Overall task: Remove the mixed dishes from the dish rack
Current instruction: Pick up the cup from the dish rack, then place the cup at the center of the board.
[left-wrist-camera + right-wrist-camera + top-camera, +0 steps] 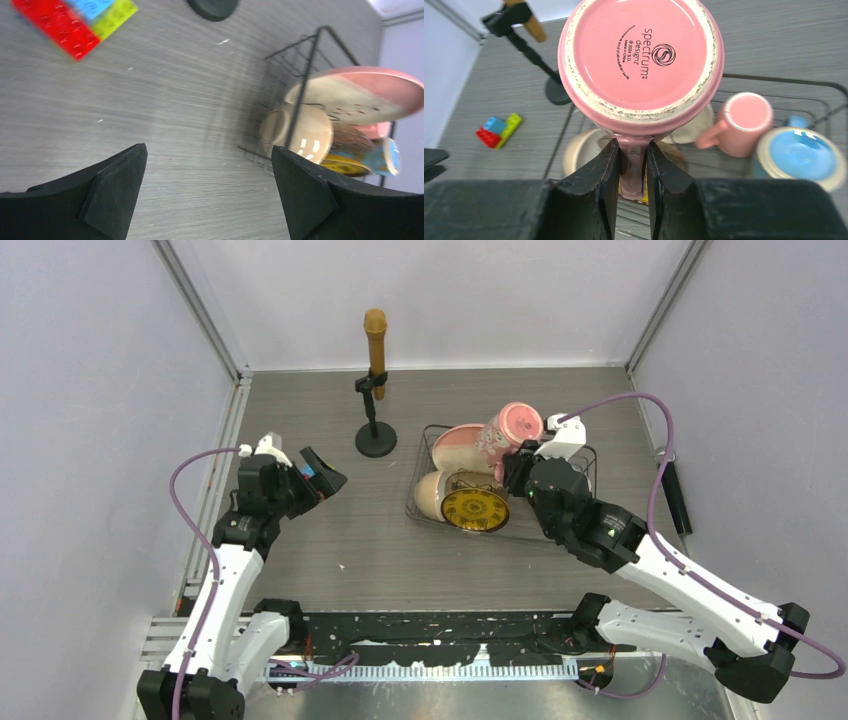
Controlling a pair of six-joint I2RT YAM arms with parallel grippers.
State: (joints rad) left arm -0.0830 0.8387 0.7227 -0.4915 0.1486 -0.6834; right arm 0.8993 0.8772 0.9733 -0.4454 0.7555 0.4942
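Note:
My right gripper is shut on the handle of a pink mug, held base-up above the dish rack. From above, that mug hangs over the rack's back half, behind my right gripper. In the rack lean a large pink-and-cream plate, a cream bowl and a small yellow patterned plate. A second pink mug and a blue-faced mug stand inside too. My left gripper is open over bare table, left of the rack.
A microphone stand with a round black base rises behind and left of the rack. Colourful toy blocks lie on the table near my left gripper. A black bar lies along the right wall.

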